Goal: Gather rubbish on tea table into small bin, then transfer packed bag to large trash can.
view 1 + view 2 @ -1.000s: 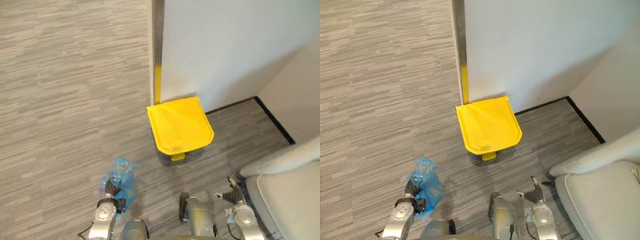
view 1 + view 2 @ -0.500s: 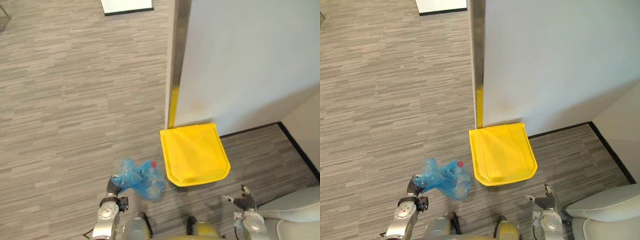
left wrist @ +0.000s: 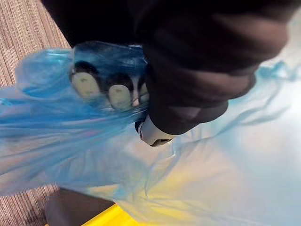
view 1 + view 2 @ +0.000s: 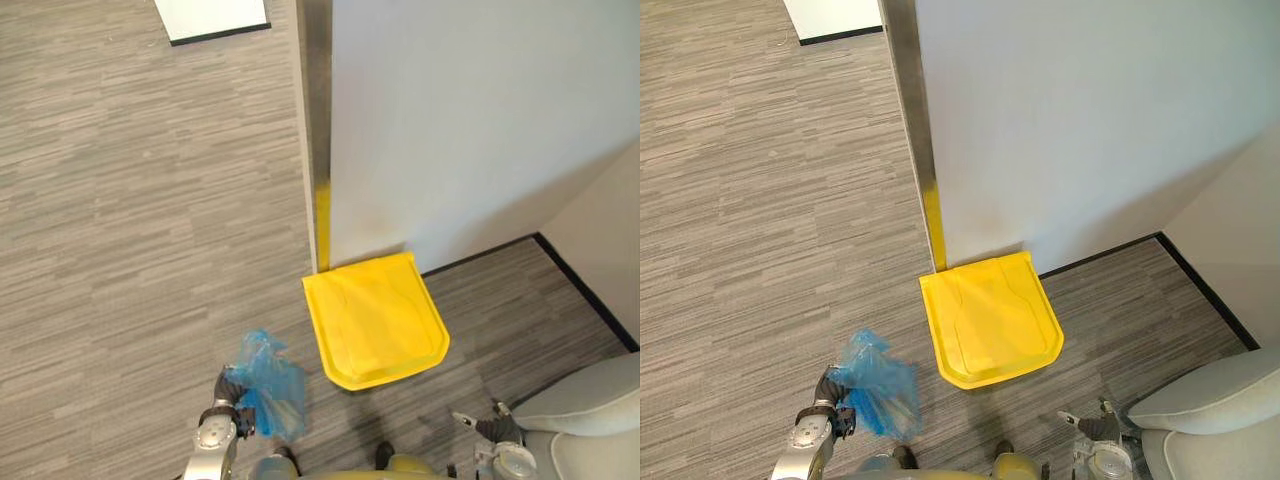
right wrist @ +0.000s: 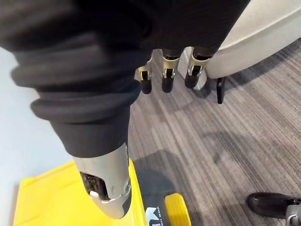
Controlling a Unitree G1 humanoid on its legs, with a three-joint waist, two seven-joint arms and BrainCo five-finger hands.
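A tied blue plastic bag (image 4: 268, 385) hangs from my left hand (image 4: 229, 392) at the lower left, just left of the yellow trash can (image 4: 375, 317). In the left wrist view the fingers (image 3: 101, 89) are curled inside the bag's bunched blue film (image 3: 70, 141). The can stands on the floor against a white wall with its flat yellow lid (image 4: 988, 316) closed. My right hand (image 4: 490, 424) hangs low at the lower right with nothing in it; in the right wrist view its fingers (image 5: 168, 75) hang relaxed above the carpet, near the can's yellow pedal (image 5: 176, 211).
A white wall with a metal corner strip (image 4: 316, 130) rises behind the can. A light grey sofa (image 4: 590, 400) fills the lower right corner. Grey striped carpet (image 4: 130, 220) spreads out to the left. A white panel (image 4: 210, 17) stands at the top left.
The whole picture has shifted, so the camera moved. The blue bag, stretched toward the can half a second ago, now hangs bunched closer under my left hand.
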